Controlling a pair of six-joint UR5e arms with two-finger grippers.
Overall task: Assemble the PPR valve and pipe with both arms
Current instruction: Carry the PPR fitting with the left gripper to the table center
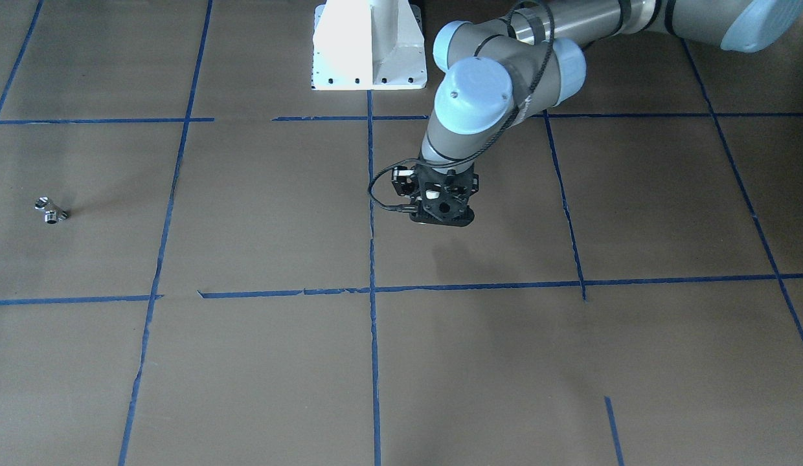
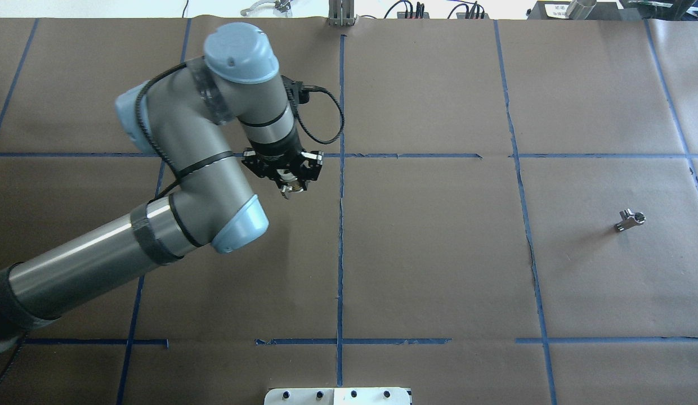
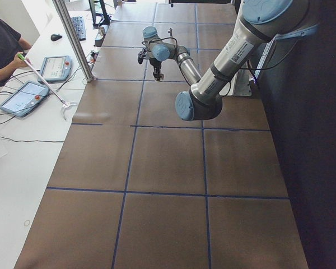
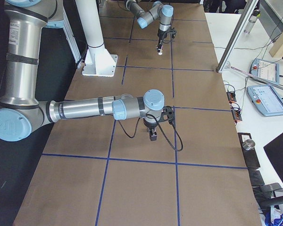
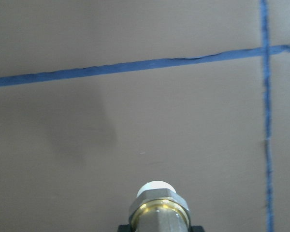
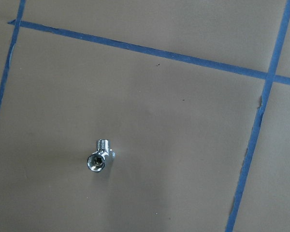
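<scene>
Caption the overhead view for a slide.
Left gripper grips the pipe; the PPR valve lies far to its right on the table.

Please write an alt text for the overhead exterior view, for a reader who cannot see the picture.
The left arm reaches in from the lower left, its gripper holding the pipe over a brown table marked with blue tape lines. The PPR valve lies alone far to the right.

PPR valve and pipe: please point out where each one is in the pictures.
PPR valve (image 2: 629, 220): overhead exterior view, on the middle of its chrome body.
pipe (image 5: 159, 212): left wrist view, on its brass band, below the white tip.
</scene>
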